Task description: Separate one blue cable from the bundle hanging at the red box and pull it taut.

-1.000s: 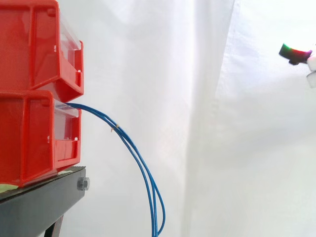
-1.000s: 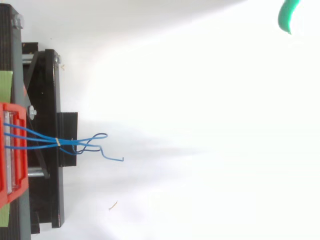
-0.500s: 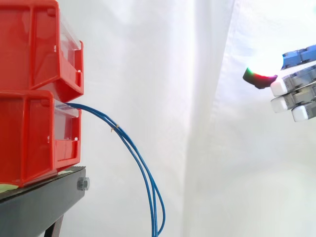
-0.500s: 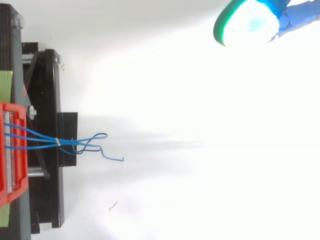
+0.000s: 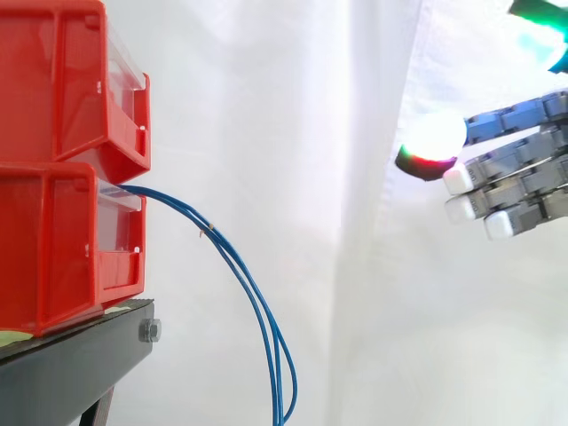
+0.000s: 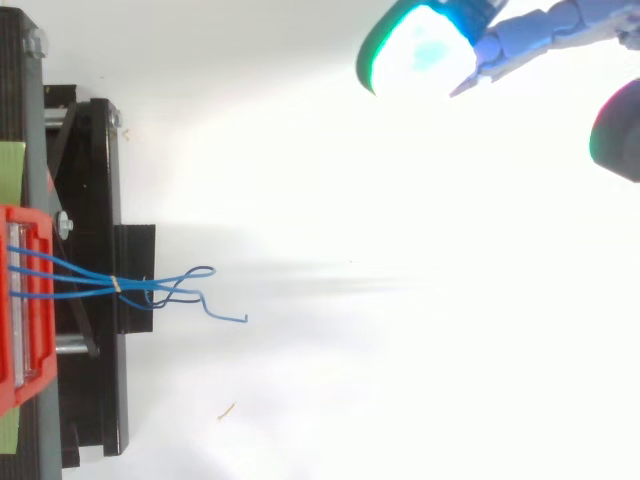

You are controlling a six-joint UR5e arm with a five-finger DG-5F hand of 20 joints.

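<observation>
A bundle of thin blue cables [image 5: 240, 271] leaves the lower red box [image 5: 62, 244] and droops in an arc to the bottom edge of the side view. From above, the blue cables [image 6: 90, 280] are tied together near the stand's edge and their loose ends curl to the right. My hand [image 5: 515, 182] reaches in from the right, well apart from the cables and higher than their arc. Its fingers are stretched out towards the boxes and hold nothing. In the top view a glowing fingertip [image 6: 415, 55] shows at the upper edge.
A second red box [image 5: 67, 80] is stacked on the lower one. Both stand on a black stand [image 5: 80, 364] at the left. A white curtain hangs behind, and a white floor lies below the cables.
My hand has come in from the right edge and moved left towards the boxes. The cables hang as before.
</observation>
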